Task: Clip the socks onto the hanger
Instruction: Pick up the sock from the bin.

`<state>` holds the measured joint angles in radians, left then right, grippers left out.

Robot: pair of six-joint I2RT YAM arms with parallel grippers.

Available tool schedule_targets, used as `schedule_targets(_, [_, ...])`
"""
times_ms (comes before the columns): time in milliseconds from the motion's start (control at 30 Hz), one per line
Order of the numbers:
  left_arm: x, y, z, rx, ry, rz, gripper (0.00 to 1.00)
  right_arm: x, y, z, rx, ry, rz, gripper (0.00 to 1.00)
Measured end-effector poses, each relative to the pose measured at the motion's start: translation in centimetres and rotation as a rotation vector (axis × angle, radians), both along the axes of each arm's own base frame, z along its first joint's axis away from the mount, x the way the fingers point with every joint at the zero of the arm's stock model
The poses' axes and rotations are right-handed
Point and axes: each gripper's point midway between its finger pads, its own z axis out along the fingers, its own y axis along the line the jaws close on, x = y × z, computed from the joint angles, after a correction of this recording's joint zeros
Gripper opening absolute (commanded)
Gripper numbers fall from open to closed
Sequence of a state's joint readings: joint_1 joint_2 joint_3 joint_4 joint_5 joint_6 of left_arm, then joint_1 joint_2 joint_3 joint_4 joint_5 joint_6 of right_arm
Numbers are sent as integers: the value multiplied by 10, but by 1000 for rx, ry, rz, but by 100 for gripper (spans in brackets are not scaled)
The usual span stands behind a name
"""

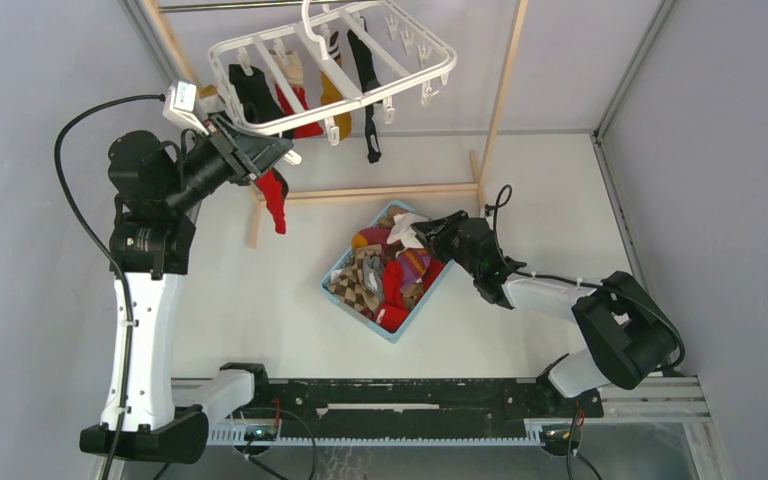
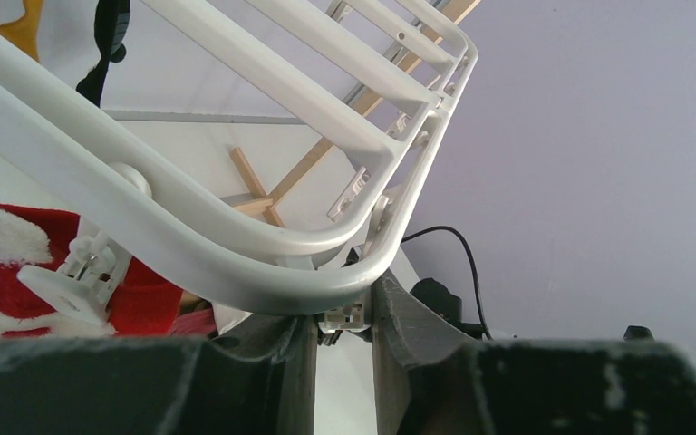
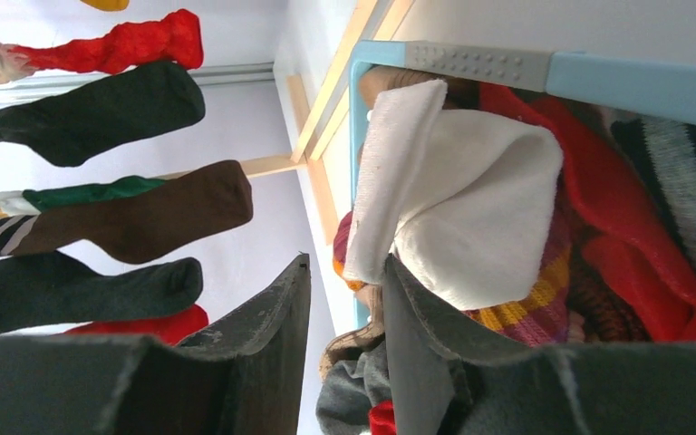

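Several socks [image 1: 335,100] hung clipped along the tilted hanger [image 2: 190,240] at the back. Your left gripper [image 1: 263,153] was raised to its near corner, fingers narrowly apart astride a small white clip [image 2: 344,315]; whether they pinched it, you couldn't tell. A red sock [image 1: 275,200] dangled just below. Your right gripper [image 1: 425,232] reached low over the light-blue basket [image 3: 598,77] heaped with more, a white sock [image 3: 471,199] at its tips, grip unclear.

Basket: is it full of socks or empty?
Full. The basket is heaped to its rim with socks: red, white, striped and argyle.
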<state>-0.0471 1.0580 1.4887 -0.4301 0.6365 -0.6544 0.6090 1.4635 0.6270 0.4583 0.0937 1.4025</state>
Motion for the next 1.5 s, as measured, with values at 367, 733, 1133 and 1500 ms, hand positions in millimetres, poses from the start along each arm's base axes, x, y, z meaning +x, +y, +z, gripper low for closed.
schedule_targets(367, [0,0,0,0,0,0,1,-2,-10,-19,-132,46,-96,36])
schedule_targets(733, [-1,0,0,0,-1,-3,1,17,-3,0,-188,18,-150,32])
schedule_targets(1133, [-1,0,0,5,-7,-4,1,18,-7,-14,-338,48,-179,13])
schedule_targets(1500, [-2,0,1,6,-8,-5,1,20,-7,30,-479,-168,-66,0])
